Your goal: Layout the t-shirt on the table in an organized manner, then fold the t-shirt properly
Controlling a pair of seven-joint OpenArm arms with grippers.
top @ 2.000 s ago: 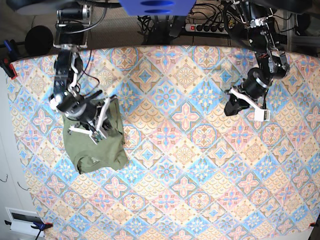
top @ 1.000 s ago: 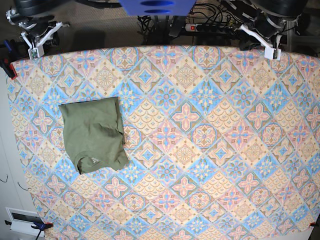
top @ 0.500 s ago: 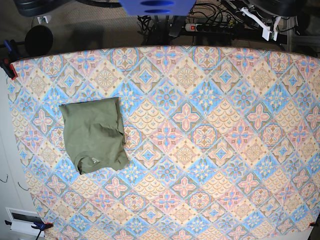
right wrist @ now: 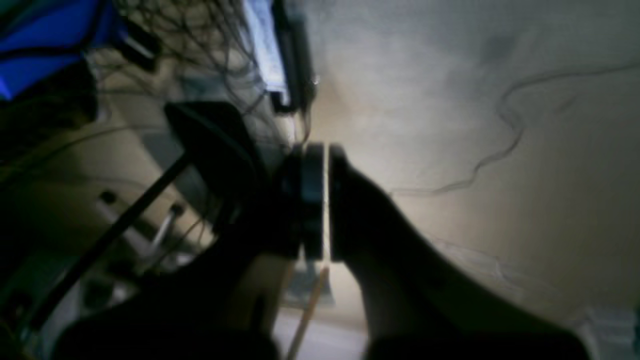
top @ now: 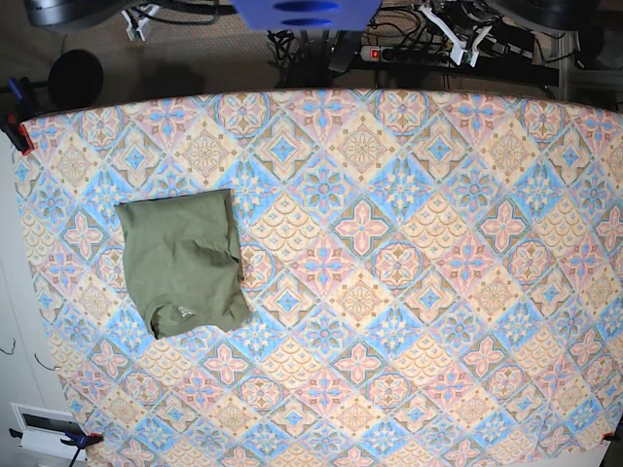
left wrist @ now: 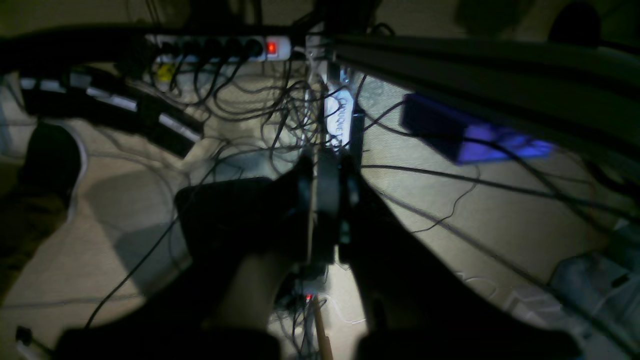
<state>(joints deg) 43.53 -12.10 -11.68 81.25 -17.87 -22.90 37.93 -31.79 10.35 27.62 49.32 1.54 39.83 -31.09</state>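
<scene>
Grippers both pinched shut on nothing: left black gripper [left wrist: 327,200] moving over a mess of dark tangled cables [left wrist: 260,120] and a white power strip [left wrist: 220,47], right black gripper [right wrist: 320,200] over plain pale floor [right wrist: 450,100]. Further out, folded olive-green cotton t-shirt [top: 185,263] lying flat near the left edge of the pink-blue-cream diamond-tiled table [top: 409,272], well apart from both.

The t-shirt [top: 185,263] is soft, matt, wrinkled cloth. The table [top: 409,292] wears smooth, matt patterned cloth.
</scene>
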